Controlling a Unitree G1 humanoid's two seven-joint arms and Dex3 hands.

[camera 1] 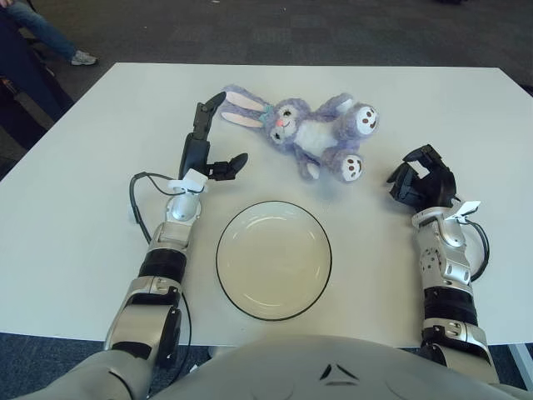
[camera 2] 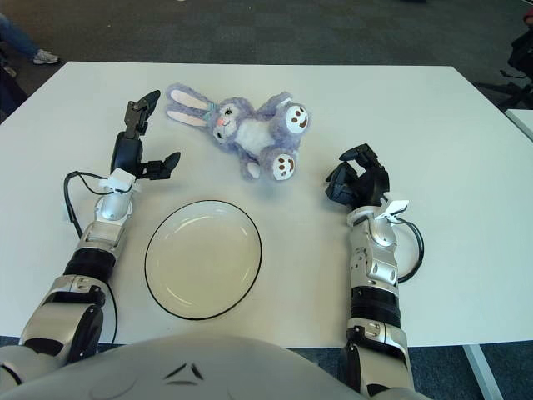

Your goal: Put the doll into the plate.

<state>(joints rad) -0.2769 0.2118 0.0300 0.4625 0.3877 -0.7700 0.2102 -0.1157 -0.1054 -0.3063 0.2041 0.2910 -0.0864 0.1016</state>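
Soft, prob. light plush bunny should squash easily, so grab the torso w/ spread, empty left hand; right hand clenched, idle.

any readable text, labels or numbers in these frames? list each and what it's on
None can be read.
White tag at the wrist of the left hand: no print can be made out.
White tag at the wrist of the right hand: likewise.
Plush bunny doll, plate and table: no lettering visible.
Robot torso at the bottom edge: a small triangular mark, no letters.
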